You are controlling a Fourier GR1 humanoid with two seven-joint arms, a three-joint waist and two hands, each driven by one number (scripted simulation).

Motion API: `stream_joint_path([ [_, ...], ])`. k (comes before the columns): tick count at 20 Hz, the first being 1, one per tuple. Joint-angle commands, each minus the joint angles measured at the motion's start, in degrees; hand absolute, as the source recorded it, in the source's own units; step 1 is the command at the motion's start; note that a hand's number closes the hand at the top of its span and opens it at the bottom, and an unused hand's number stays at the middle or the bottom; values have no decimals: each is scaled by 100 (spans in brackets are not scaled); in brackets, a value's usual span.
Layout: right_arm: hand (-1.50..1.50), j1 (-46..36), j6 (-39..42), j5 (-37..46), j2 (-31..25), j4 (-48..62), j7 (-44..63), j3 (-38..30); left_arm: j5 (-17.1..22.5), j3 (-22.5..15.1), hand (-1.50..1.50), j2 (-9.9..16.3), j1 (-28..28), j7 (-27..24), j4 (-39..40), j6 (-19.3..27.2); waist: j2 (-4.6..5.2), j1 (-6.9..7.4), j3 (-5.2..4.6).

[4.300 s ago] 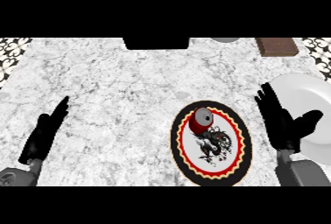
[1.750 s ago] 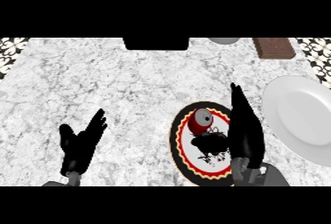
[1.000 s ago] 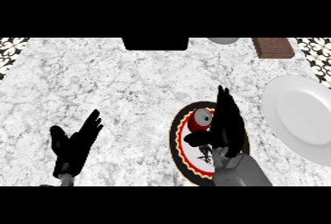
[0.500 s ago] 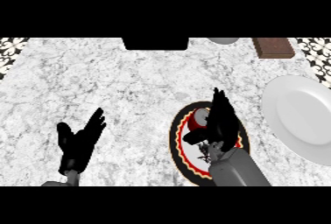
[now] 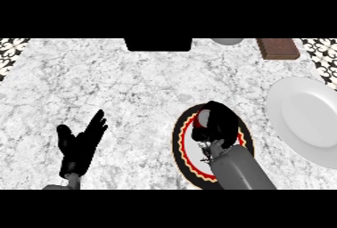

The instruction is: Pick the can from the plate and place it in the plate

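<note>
Grey forearms, black robot hand [image 5: 80, 144]

can [image 5: 205, 119] on near plate [image 5: 186, 153]; second plate [image 5: 304, 116] to its right.

A grey-white marble counter [image 5: 132, 89] fills the view; patterned black-and-white tiling [image 5: 13, 46], perhaps wall, shows at the far corners.

Surface finishes, head view
Desk [image 5: 132, 84]: grey-veined marble look, smooth. White plate [image 5: 309, 118]: plain, smooth, ceramic-like. Patterned plate [image 5: 187, 153]: printed, matt. Right hand [image 5: 220, 124]: matt black.
</note>
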Motion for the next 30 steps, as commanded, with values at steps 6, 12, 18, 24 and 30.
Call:
stream_joint_path([
  [6,150,696,0,608,-172,-544,-241,735,-268,-68,0,-175,274,-92,-151,-19,-13,-49,2],
  [12,150,1947,94,602,-878,-1847,-2197,2939,-105,84,0,-95,269,-55,7,-80,-128,-217,2],
  [18,150,3131,-1477,1258,-2510,-4336,-2809,2905,-94,166,0,-109,350,-119,-36,-33,-92,-339,6],
  [24,150,4590,-3075,912,-3294,-5499,-2967,2282,-68,279,0,-102,106,-68,64,-45,-34,-286,10],
  [30,150,4766,-4420,-1236,-3998,-5206,-3862,1164,-206,69,0,-177,279,-47,-180,-59,-8,-81,23],
])
